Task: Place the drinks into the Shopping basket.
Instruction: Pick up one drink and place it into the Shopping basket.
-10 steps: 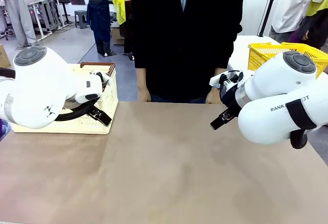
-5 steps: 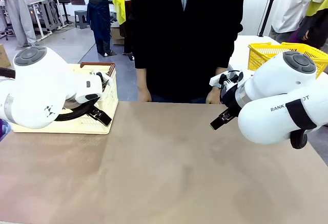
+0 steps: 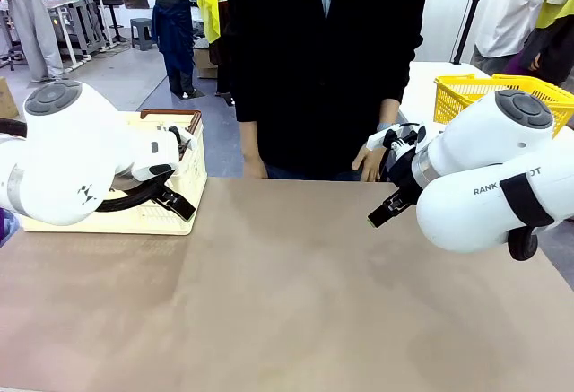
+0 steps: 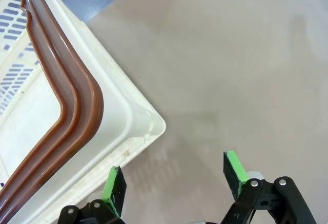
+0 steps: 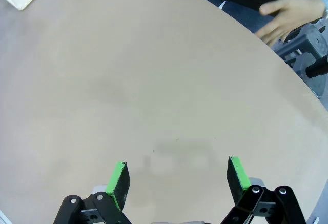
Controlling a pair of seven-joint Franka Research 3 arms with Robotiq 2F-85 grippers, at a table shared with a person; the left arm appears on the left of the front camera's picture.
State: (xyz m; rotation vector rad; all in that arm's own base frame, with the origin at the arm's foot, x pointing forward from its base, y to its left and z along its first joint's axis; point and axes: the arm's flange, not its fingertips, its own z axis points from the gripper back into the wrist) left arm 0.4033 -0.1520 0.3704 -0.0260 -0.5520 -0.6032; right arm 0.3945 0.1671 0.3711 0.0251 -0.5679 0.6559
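Shopping basket (image 3: 190, 172): on the table's (image 3: 287, 302) far-left part, on the robot's left side.
Left gripper (image 4: 172, 170): wide, empty, just beside the basket's corner; the nearer of the 2.
Right gripper (image 5: 178, 168): wide, empty, over bare tabletop, well apart from the basket.
Person's hand (image 5: 287, 16): open at the far edge.
Judgement: drinks reach it shortest via the left arm.

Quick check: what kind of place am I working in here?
Most likely a robot lab or workshop hall set up like a shop counter, not a real store: a cream Shopping basket and a yellow mesh basket sit on plain tables, with equipment benches on open floor behind.
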